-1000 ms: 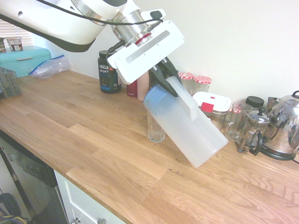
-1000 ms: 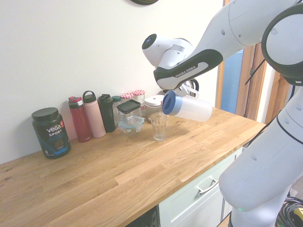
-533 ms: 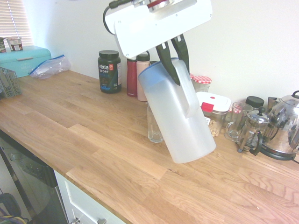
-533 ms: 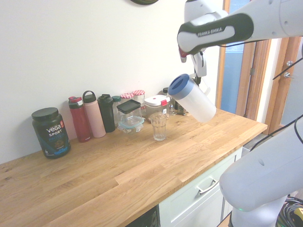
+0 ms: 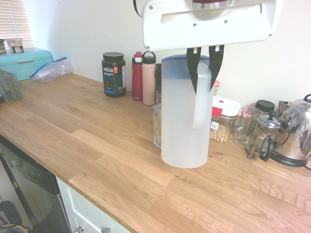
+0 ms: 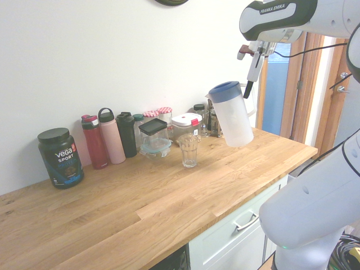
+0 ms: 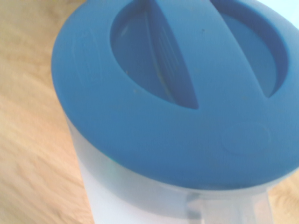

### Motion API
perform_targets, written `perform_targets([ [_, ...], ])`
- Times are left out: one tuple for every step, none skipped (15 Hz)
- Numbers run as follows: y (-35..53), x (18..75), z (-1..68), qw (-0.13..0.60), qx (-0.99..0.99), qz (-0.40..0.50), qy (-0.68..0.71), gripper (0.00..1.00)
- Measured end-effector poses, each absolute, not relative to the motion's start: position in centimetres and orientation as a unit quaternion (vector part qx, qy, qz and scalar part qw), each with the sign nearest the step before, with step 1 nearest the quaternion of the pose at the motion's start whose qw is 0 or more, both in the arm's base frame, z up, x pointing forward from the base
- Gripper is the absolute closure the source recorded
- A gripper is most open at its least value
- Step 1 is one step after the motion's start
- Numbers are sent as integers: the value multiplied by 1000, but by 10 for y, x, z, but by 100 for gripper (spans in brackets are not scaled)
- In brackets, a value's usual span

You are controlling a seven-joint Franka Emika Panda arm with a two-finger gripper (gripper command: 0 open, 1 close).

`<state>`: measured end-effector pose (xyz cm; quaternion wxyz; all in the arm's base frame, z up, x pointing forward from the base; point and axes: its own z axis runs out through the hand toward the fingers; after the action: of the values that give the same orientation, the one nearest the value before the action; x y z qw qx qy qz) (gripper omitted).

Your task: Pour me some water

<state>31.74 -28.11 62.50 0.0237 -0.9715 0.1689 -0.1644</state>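
Gripper clamps the upright pitcher by its handle, hanging beneath.

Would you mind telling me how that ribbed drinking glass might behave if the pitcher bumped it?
The glass is tall and narrow, so it probably tips easily. It looks like clear glass, likely fragile. The pitcher, hanging from the hand, looks bulkier.

The pitcher in my fingers is frosted, translucent plastic, matt on its wall; its blue lid is smooth plastic with a dull sheen. Beside the pitcher, the ribbed glass is clear. The surface under both is oiled-looking plank wood with visible grain. My fingers look like black matt plastic.
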Motion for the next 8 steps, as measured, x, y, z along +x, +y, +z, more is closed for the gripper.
perform_targets([
  [-286, 313, 616, 33, -966, -166, 196, 100],
  [-292, 308, 607, 41, -960, -166, 223, 100],
  [-295, 301, 599, 48, -952, -167, 250, 100],
  [-295, 291, 591, 56, -944, -168, 277, 100],
  [-290, 281, 586, 62, -936, -170, 302, 100],
  [-281, 269, 582, 67, -927, -174, 324, 100],
  [-269, 258, 580, 72, -918, -182, 344, 100],
  [-254, 248, 579, 75, -909, -192, 363, 100],
])
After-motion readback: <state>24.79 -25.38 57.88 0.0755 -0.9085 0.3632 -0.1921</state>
